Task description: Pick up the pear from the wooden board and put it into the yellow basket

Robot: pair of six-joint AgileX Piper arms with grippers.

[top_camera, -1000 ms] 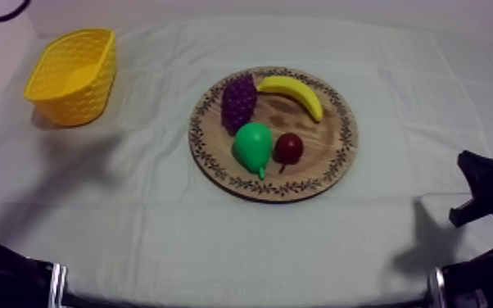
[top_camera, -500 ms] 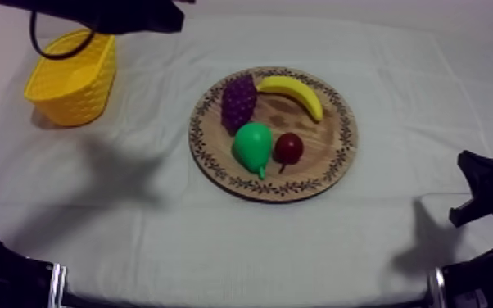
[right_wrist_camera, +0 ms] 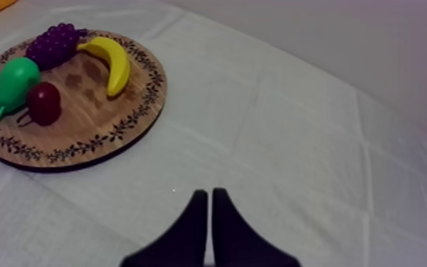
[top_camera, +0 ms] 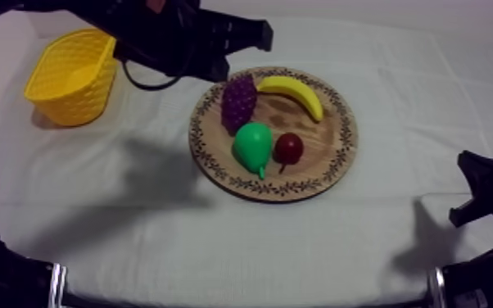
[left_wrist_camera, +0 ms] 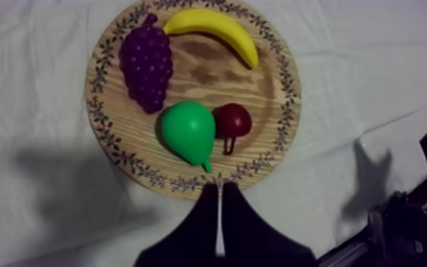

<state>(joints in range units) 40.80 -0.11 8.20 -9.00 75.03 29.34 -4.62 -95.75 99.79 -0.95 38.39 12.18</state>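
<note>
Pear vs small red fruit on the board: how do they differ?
Colour: the pear is green, the small red fruit dark red. Size: the pear is clearly larger than the small red fruit. Shape: the pear tapers to a point, the small red fruit is round with a thin stem. Both lie side by side on the wooden board.

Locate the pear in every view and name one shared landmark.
Top view: pear on the wooden board's front left, below the grapes.
Left wrist view: pear on the board, ahead of the left gripper.
Right wrist view: pear beside the grapes.
Landmark: the small red fruit beside it.
</note>
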